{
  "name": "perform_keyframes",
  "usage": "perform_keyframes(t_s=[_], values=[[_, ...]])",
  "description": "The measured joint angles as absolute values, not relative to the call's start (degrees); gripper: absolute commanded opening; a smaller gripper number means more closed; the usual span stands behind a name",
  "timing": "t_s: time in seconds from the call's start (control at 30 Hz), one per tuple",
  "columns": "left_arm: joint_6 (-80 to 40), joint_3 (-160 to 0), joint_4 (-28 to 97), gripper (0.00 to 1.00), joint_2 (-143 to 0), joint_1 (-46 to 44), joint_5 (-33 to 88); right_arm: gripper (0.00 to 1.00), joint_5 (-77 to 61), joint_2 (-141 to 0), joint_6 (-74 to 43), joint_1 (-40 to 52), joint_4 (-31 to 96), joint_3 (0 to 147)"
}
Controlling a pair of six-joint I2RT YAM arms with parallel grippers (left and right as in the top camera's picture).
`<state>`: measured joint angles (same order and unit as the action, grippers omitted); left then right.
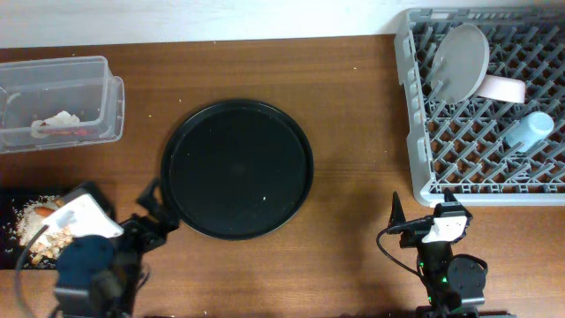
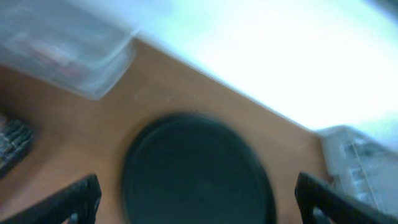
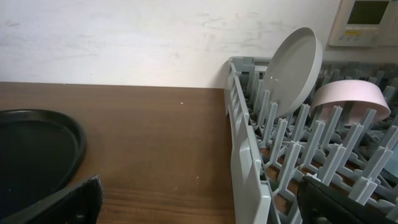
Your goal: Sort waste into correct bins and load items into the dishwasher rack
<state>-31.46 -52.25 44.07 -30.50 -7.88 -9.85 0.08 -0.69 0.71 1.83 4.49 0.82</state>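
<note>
The grey rack (image 1: pixel 415 115) at the right holds the white plate (image 1: pixel 463 60) on edge, the pale dish (image 1: pixel 501 87) and the light-blue cup (image 1: pixel 528 131). The clear tub (image 1: pixel 57 88) at the far left holds the white tissue (image 1: pixel 57 119) and the red wrapper (image 1: pixel 75 131). The black container (image 1: pixel 11 205) holds rice scraps (image 1: pixel 40 237) and the carrot (image 1: pixel 41 212). My left gripper (image 1: pixel 157 215) is open and empty at the round tray's left edge. My right gripper (image 1: pixel 424 212) is open and empty by the rack's front left corner (image 3: pixel 249 155). The chopsticks are out of view.
The round black tray (image 1: pixel 237 168) lies mid-table with nothing on it, and shows between my left fingers in the blurred left wrist view (image 2: pixel 196 168). My left arm covers part of the black container. The table's front edge is close behind both arms.
</note>
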Motion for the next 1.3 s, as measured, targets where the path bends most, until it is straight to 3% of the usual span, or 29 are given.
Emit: perform_keyframes(t_s=[0.27, 0.57, 0.93, 1.3], values=[[-20.2, -19.3, 16.6, 0.99, -15.2, -7.9, -4.7, 0.98, 0.2, -0.7, 0.7, 1.8, 4.4, 0.8], [-10.8, -3.2, 3.2, 0.99, -4.2, -4.3, -4.4, 0.98, 0.2, -0.7, 0.7, 1.8, 4.4, 0.8], [6.3, -1.0, 4.9, 0.99, -0.8, -3.9, -1.3, 0.99, 0.2, -0.7, 0.7, 1.8, 4.4, 0.8], [7.7, -1.0, 4.9, 0.99, -0.8, -2.0, -1.3, 0.98, 0.2, -0.7, 0.7, 1.8, 4.4, 0.8]])
